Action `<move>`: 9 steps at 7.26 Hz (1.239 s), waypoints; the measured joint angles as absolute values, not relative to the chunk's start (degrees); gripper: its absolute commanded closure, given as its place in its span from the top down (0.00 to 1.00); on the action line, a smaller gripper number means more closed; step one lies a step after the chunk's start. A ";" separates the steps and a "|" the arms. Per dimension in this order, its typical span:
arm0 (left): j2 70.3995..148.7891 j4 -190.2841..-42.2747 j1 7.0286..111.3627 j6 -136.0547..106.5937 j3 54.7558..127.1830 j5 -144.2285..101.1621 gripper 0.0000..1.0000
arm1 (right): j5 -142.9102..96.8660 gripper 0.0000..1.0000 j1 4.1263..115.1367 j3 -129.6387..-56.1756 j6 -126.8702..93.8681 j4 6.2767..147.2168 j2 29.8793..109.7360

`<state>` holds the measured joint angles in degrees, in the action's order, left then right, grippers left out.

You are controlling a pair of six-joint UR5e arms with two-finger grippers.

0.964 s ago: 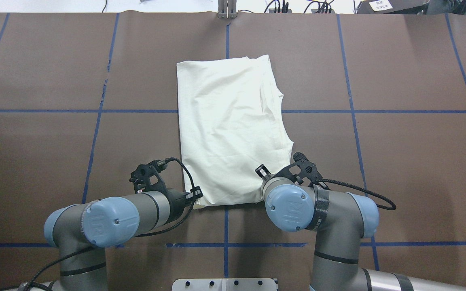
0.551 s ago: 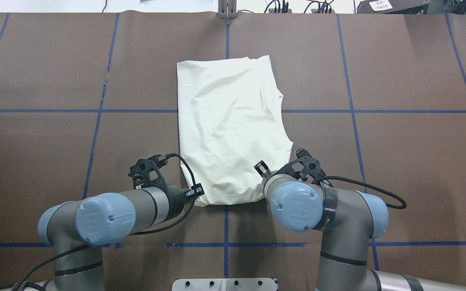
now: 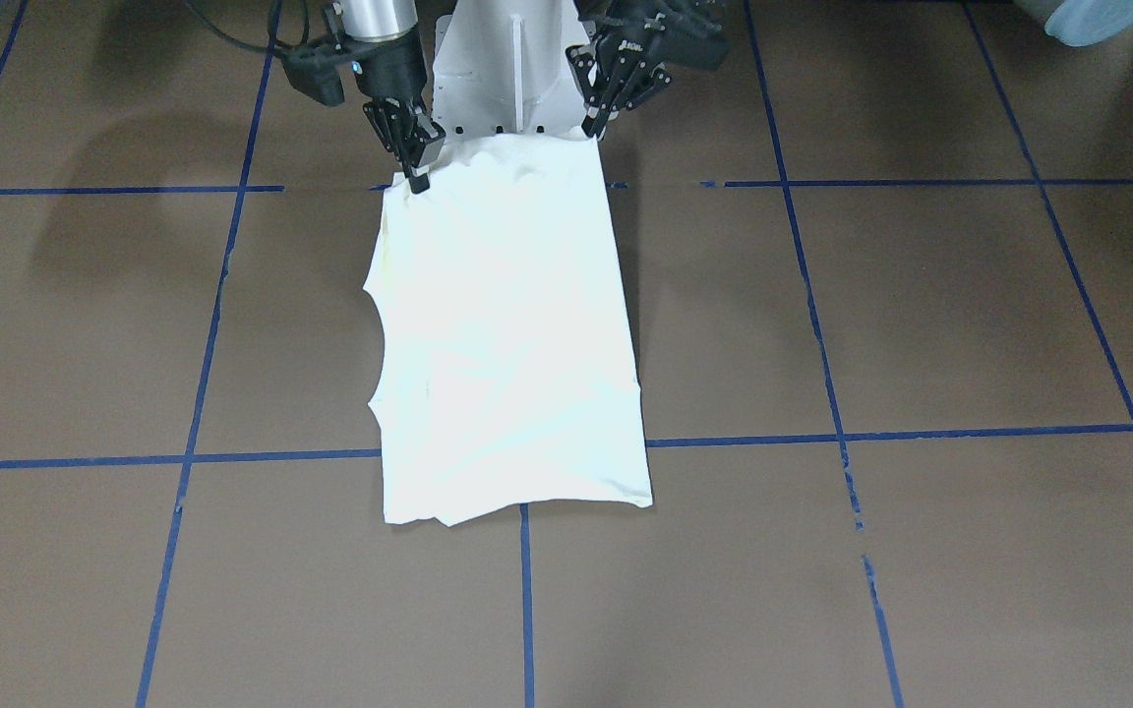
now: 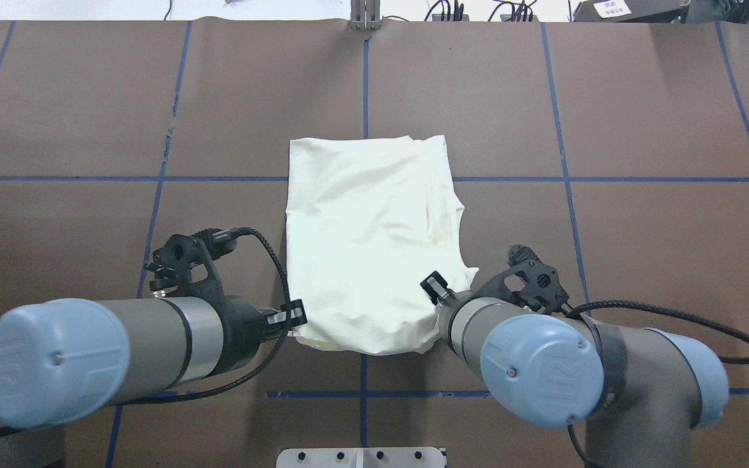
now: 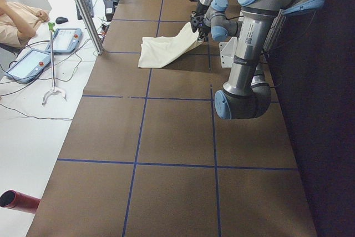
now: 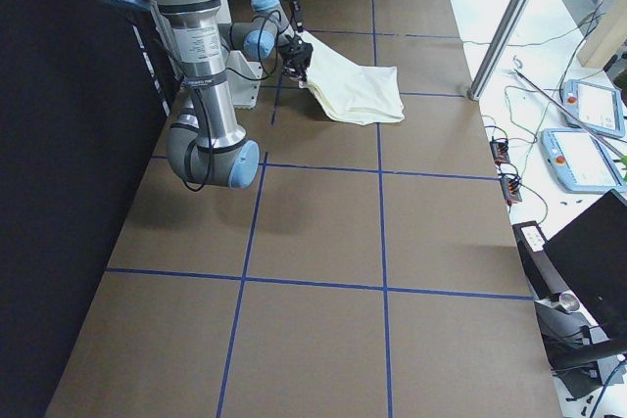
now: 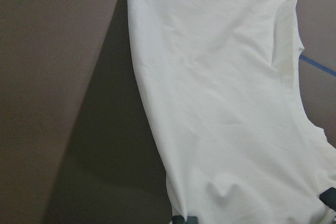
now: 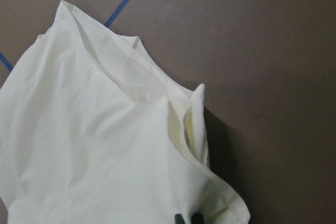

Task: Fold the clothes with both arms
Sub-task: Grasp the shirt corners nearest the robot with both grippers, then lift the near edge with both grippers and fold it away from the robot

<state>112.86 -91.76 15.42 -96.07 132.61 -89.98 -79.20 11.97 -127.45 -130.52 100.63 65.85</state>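
Between the two grippers, the cream T-shirt (image 4: 368, 240) is stretched by its near edge, plain side up, sloping away from them down onto the brown table (image 4: 641, 260). The left gripper (image 3: 594, 124) and the right gripper (image 3: 417, 169) are each clamped on a near corner.

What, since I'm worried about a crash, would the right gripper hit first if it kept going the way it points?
The shirt pinched in the right gripper, then probably the table below.
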 measured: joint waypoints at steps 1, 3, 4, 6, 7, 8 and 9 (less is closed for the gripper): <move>113.84 -87.47 15.45 -96.05 135.53 -90.60 0.00 | -79.25 0.00 10.90 -129.84 -130.58 103.68 65.41; 116.51 -84.95 18.23 -94.84 133.51 -91.02 0.00 | -79.20 0.00 11.76 -128.38 -129.67 105.17 63.95; 118.62 -84.78 21.35 -92.23 130.13 -91.96 0.00 | -79.23 0.00 13.89 -125.71 -128.60 105.23 62.15; 122.59 -85.25 28.17 -86.23 122.02 -94.49 0.00 | -79.41 0.00 18.94 -118.65 -126.40 103.32 58.30; 124.39 -86.14 30.70 -83.90 117.79 -94.94 0.00 | -79.66 0.00 21.25 -114.56 -125.21 100.64 57.07; 125.99 -87.61 32.47 -82.31 113.65 -95.11 0.00 | -80.20 0.00 23.18 -110.41 -123.81 98.39 55.56; 127.39 -89.74 33.65 -81.15 109.26 -95.14 0.00 | -80.83 0.00 24.85 -105.45 -122.82 96.44 53.41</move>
